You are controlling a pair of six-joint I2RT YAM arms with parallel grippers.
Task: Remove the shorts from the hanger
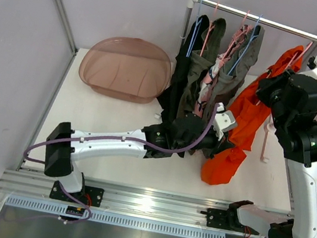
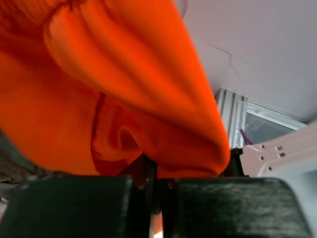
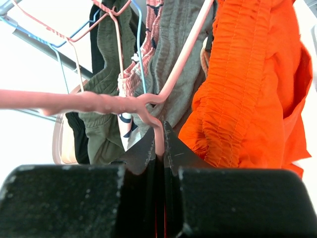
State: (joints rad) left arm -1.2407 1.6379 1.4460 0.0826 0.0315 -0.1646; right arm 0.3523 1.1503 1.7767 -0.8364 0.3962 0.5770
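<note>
Hanging from the rail [image 1: 265,19], the shorts [image 1: 215,67] crowd together. The orange shorts [image 1: 249,118] droop lowest, a lower fold pinched in the left gripper [image 2: 156,181] beneath them. Beside their waistband, the right gripper [image 3: 159,158] clamps the pink hanger [image 3: 99,102].

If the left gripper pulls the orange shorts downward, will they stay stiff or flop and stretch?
Probably floppy: the orange shorts hang in soft folds and bunch over the left gripper. The gathered waistband looks elastic, so it may stretch before leaving the hanger. They look thin, so likely light.
</note>
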